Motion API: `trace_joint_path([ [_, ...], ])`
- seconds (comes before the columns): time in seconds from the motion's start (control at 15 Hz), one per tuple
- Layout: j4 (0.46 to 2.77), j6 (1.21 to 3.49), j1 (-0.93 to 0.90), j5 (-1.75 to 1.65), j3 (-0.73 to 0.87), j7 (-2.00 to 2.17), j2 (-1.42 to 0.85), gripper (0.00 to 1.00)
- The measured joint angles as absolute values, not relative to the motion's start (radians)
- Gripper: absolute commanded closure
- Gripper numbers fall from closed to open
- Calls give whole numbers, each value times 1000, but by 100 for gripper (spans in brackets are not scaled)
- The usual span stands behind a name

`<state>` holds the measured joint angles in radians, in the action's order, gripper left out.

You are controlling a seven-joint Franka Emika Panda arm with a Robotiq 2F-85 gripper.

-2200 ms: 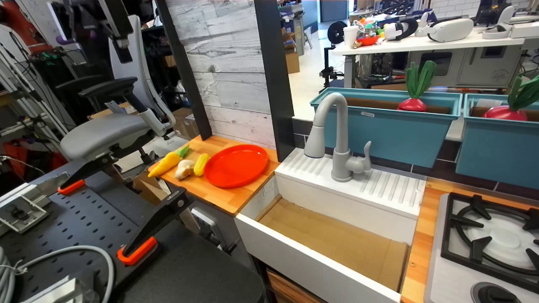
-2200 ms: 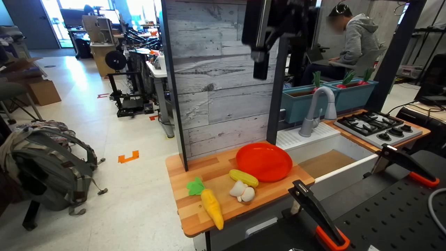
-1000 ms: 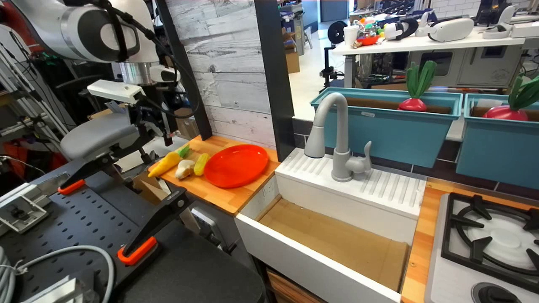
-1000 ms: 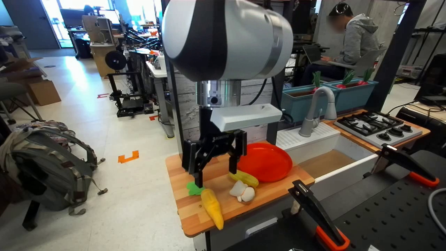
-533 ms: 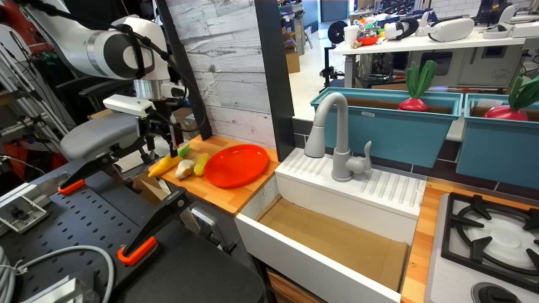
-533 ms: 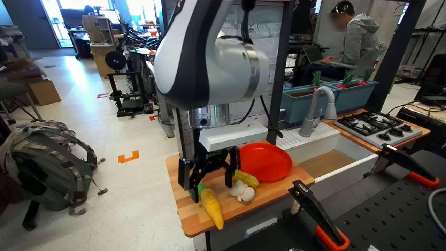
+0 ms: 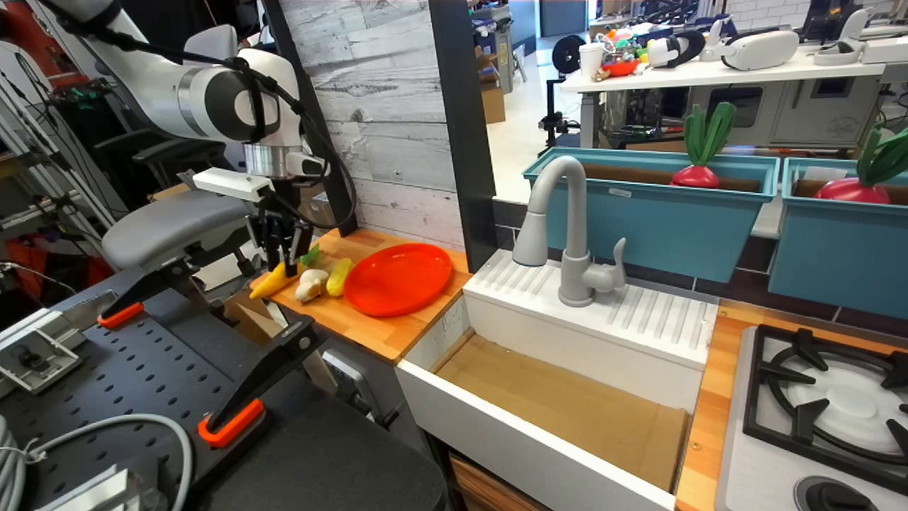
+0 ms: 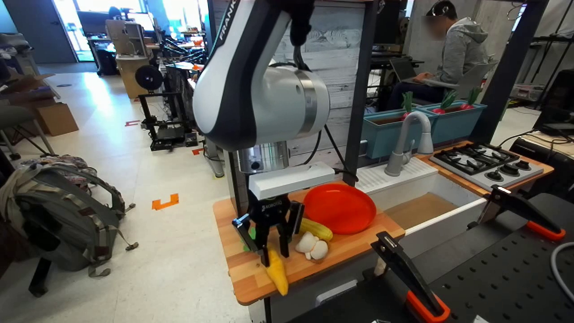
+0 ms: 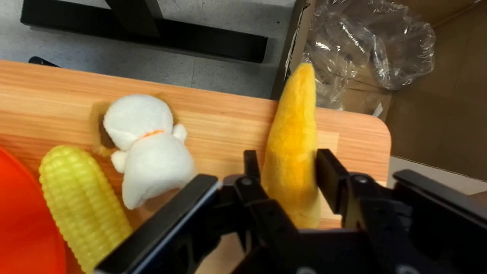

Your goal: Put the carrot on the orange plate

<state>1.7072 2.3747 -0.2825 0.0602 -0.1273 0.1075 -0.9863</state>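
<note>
The carrot, a yellow-orange tapered plush, lies on the wooden counter near its corner, tip over the edge. Its green leaves are partly behind my fingers in an exterior view and hidden in the wrist view. My gripper is lowered around the thick part of the carrot, one finger on each side. The right-hand finger in the wrist view looks to touch it; a narrow gap shows at the left-hand one, so the jaws stand partly open. The orange plate, glossy orange-red, lies bare beside the sink, partly in the wrist view.
A yellow corn cob and a white plush toy lie between carrot and plate. A panel wall rises behind the counter. Beyond the plate are the sink with its grey faucet. A black clamp stands near the front edge.
The arm came into view and descended toward the counter's corner over the carrot. Within the last half second the fingers have moved closer together around it. Carrot and plate stay where they were.
</note>
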Motion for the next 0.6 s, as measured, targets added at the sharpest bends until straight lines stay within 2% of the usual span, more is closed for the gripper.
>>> trace_joint_path([
  [0.13, 1695, 2361, -286, 59, -127, 109, -989, 100],
  [0.6, 1755, 2294, -285, 59, -138, 84, -888, 98],
])
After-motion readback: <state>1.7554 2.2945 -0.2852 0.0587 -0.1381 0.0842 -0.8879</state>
